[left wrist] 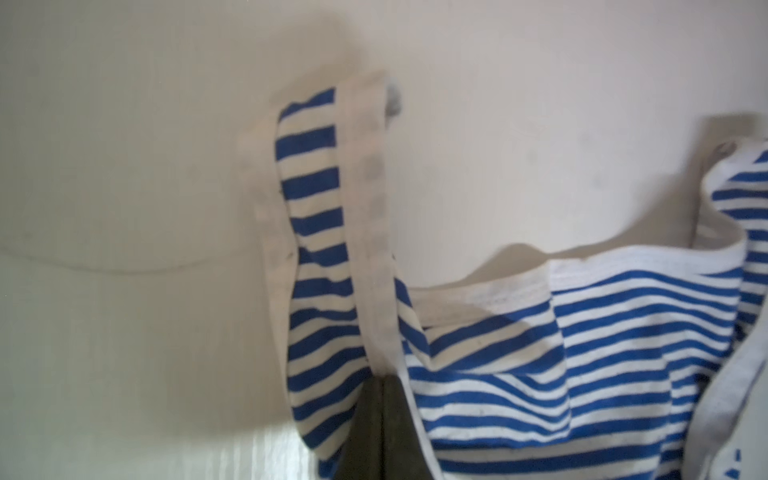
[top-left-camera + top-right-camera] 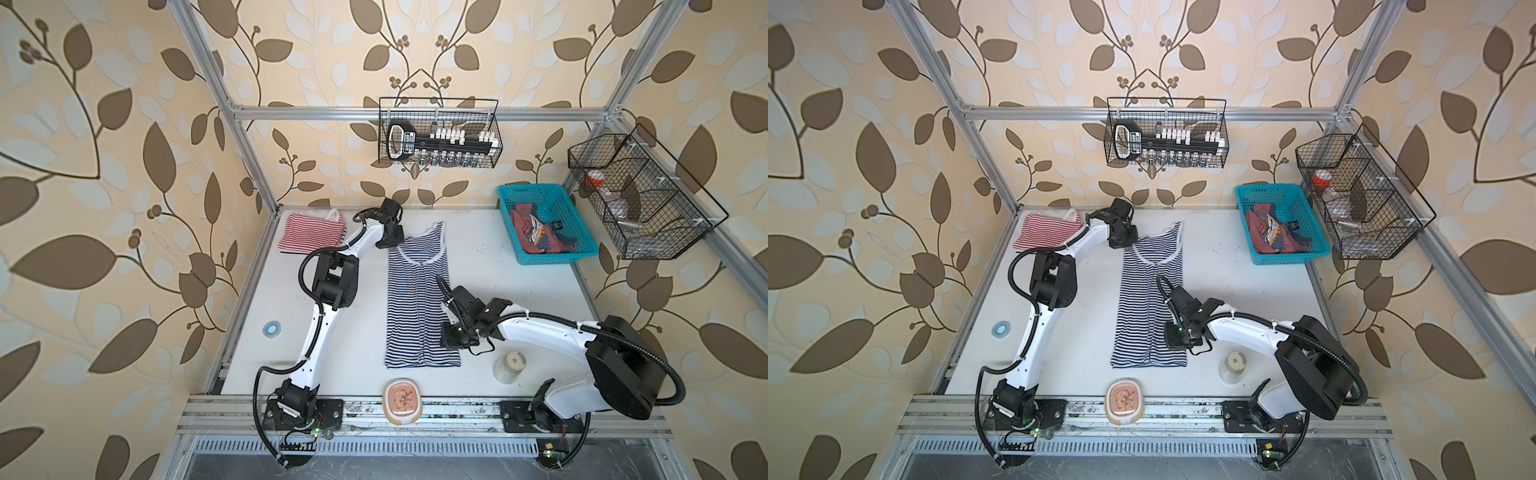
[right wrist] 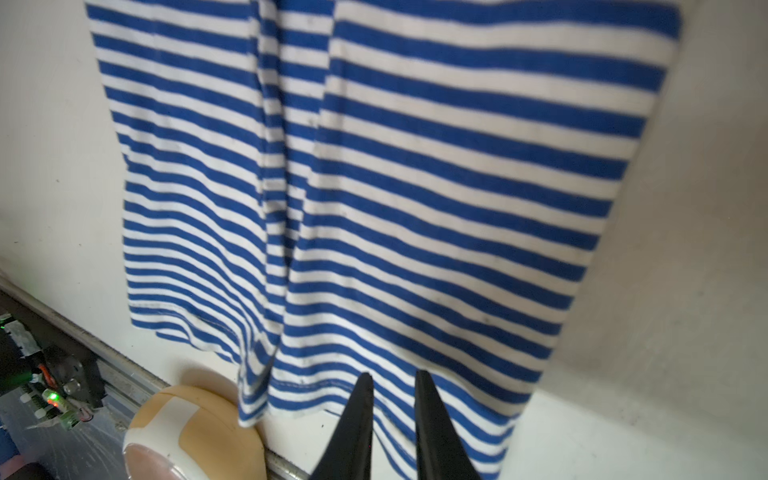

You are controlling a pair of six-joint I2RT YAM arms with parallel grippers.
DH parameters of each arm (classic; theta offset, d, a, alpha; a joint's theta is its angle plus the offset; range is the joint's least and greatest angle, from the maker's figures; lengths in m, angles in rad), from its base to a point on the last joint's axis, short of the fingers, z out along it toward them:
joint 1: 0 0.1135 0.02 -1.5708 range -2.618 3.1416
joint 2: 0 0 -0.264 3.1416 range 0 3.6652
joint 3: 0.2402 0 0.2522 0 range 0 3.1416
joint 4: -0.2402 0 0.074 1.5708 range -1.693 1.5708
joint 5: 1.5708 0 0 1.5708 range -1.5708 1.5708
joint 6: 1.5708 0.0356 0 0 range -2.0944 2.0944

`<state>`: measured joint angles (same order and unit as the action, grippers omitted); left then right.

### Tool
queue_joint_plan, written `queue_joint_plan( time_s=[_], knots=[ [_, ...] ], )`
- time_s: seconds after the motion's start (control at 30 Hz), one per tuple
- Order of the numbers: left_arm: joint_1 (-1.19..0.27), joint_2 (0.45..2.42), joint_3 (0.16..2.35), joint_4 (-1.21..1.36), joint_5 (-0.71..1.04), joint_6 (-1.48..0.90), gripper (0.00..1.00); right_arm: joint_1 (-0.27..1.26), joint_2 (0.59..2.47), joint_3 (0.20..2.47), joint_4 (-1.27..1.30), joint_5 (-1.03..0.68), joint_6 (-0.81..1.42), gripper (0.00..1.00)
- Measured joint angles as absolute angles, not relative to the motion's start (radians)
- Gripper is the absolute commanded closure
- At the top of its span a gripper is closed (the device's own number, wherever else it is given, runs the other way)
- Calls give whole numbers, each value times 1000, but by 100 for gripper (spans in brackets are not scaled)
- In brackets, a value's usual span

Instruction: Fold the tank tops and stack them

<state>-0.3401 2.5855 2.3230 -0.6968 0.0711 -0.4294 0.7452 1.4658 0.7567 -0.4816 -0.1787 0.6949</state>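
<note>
The navy-and-white striped tank top (image 2: pixel 415 299) (image 2: pixel 1148 299) lies lengthwise in the middle of the table, folded narrow, with its straps at the far end. My left gripper (image 2: pixel 392 243) (image 1: pixel 384 376) is shut on its left shoulder strap (image 1: pixel 320 199), and the fabric is slightly lifted there. My right gripper (image 2: pixel 451 340) (image 3: pixel 390 376) hovers over the hem's right corner (image 3: pixel 415 166), jaws a little apart, holding nothing. The red-and-white striped top (image 2: pixel 309 235) (image 2: pixel 1046 232) lies folded at the far left corner. The dusty red top (image 2: pixel 536 232) (image 2: pixel 1266 235) sits crumpled in a teal basket (image 2: pixel 559 258).
A glass jar (image 2: pixel 509 368) stands near the right arm's base. A peach dish (image 2: pixel 402 401) (image 3: pixel 195 432) rests on the front rail just past the hem. A blue tape roll (image 2: pixel 272 329) lies at the left edge. Wire baskets (image 2: pixel 438 133) (image 2: pixel 636 199) hang on the frame.
</note>
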Motion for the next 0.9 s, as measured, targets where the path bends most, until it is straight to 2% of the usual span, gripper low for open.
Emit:
queue_joint_plan(
  time_s=[0.3, 0.47, 0.67, 0.9],
  knots=[
    [-300, 2647, 2395, -615, 128, -508, 91, 723, 1523, 746, -435, -178, 699, 77],
    [-293, 2647, 2392, -594, 134, -541, 77, 717, 1549, 768, -414, -180, 699, 77],
    [-293, 2571, 2261, -529, 149, -561, 64, 717, 1547, 774, -414, -166, 698, 73],
    [-293, 2434, 2175, -535, 154, -561, 53, 710, 1410, 775, -467, -114, 686, 64]
  ],
)
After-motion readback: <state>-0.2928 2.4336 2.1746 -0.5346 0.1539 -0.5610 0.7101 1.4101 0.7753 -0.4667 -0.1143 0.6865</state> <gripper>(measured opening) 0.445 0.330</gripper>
